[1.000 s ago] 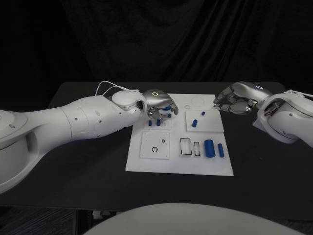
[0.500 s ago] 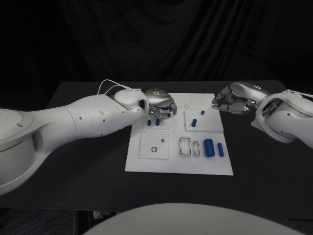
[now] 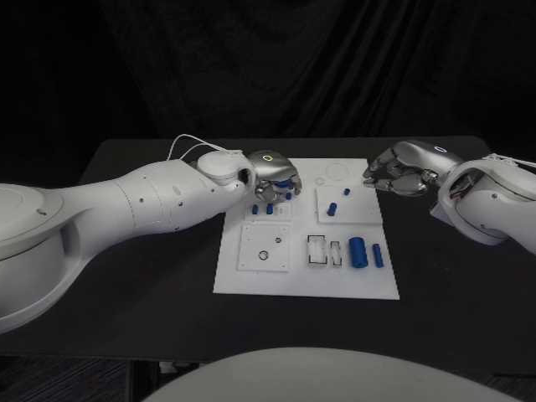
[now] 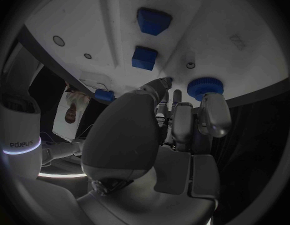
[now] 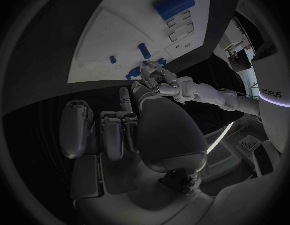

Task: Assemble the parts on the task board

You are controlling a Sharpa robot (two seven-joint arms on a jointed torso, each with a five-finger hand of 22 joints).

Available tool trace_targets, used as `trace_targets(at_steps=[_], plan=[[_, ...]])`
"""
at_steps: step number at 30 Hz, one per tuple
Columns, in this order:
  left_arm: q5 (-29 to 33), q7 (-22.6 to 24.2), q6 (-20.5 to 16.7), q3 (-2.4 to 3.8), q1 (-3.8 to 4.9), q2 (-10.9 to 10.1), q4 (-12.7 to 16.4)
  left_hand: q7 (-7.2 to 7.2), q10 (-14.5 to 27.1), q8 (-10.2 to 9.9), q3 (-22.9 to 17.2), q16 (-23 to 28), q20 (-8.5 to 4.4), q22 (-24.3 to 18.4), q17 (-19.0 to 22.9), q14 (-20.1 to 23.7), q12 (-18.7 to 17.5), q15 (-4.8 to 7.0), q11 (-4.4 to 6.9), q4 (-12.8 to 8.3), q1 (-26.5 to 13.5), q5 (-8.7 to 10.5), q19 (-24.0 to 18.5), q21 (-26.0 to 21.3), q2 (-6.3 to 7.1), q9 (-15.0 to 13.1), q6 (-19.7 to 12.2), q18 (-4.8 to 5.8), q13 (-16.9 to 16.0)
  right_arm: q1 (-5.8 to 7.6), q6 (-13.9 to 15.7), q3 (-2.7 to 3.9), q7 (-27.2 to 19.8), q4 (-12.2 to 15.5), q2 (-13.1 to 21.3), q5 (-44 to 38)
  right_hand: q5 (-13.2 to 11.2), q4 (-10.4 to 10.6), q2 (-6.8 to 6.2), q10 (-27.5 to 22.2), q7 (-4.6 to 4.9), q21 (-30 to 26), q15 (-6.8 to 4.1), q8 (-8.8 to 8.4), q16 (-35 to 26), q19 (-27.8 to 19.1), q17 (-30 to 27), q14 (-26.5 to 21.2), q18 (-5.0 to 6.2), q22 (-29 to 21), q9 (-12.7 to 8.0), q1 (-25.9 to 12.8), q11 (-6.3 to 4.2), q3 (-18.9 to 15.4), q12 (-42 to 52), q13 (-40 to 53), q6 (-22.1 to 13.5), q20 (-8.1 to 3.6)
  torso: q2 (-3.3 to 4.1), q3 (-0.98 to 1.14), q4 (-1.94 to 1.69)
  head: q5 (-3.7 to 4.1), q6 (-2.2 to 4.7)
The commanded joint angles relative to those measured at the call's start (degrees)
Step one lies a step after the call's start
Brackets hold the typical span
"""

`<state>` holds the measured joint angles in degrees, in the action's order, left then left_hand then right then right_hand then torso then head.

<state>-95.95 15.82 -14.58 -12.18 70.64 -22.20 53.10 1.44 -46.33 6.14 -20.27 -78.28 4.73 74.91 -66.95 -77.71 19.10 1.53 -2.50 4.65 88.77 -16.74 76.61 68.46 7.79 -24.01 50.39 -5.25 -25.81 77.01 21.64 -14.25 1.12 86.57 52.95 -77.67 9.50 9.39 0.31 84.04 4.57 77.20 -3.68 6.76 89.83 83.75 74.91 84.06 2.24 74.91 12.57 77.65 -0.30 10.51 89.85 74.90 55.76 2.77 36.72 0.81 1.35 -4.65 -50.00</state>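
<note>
The only legible writing is "sharpa", printed on the robot's forearms in the wrist views. The task board (image 3: 306, 276) lies mid-table. The left hand (image 3: 273, 177) hangs over its far-left part, fingers curled around a round blue part (image 4: 205, 87); two blue pegs (image 3: 262, 209) stand just nearer. The right hand (image 3: 399, 170) is clenched on nothing beyond the far-right corner. A large blue cylinder (image 3: 358, 252) lies near-right.

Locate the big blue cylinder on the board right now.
In the head view the large blue cylinder lies on the task board toward the robot's right, between a thin blue rod and a white rectangular slot.
</note>
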Motion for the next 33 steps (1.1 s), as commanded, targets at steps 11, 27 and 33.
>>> trace_targets(at_steps=[11,27,33], plan=[[-0.32,1.13,0.00,0.06,-0.09,0.80,-1.34,0.56,-3.83,1.20,-0.78,0.16,-0.34,8.86,0.05,-0.20,1.45,0.85,1.11,-0.30,-1.21,1.04,0.88,0.95,-0.56,-0.73,3.10,0.51,-0.74,-0.14,-0.51,0.06,0.81,-0.05,-0.17,-0.07,0.16,-0.43,0.14,5.96,0.12,-0.52,-0.05,0.15,0.17,-0.21,15.09,5.94,0.87,10.99,0.07,-0.20,-0.13,-0.10,0.15,15.10,0.31,-0.06,0.12,-0.04,0.03,0.17,0.00],[-0.32,2.26,0.19,0.05,-0.12,0.87,-1.56,1.12,-7.66,2.63,-0.48,0.12,-0.72,8.95,0.04,-0.53,2.38,1.63,2.28,-1.04,-1.54,1.29,1.08,1.16,-1.26,-2.04,6.21,0.58,-1.60,-0.21,-0.77,0.06,1.14,-0.08,-0.27,-0.07,0.16,-0.48,0.17,5.96,0.13,-0.60,-0.05,0.13,0.17,-0.25,15.09,5.94,0.88,10.96,0.07,-0.16,-0.12,-0.07,0.15,15.10,0.31,-0.05,0.07,0.02,0.01,0.14,0.00],[-0.32,2.21,0.56,0.05,-0.13,0.93,-1.47,0.81,-7.62,1.74,-0.47,0.28,-0.75,8.89,0.31,-0.39,1.82,1.60,2.21,-1.27,-1.65,1.35,0.93,0.93,-1.13,-1.90,4.85,0.55,-1.50,-0.23,-0.86,0.06,1.27,-0.07,-0.24,-0.07,0.16,-0.52,0.20,5.96,0.14,-0.65,-0.04,0.11,0.17,-0.27,15.09,5.94,0.89,10.95,0.06,-0.13,-0.12,-0.04,0.15,15.10,0.31,-0.05,0.03,0.04,-0.16,0.34,0.00]])
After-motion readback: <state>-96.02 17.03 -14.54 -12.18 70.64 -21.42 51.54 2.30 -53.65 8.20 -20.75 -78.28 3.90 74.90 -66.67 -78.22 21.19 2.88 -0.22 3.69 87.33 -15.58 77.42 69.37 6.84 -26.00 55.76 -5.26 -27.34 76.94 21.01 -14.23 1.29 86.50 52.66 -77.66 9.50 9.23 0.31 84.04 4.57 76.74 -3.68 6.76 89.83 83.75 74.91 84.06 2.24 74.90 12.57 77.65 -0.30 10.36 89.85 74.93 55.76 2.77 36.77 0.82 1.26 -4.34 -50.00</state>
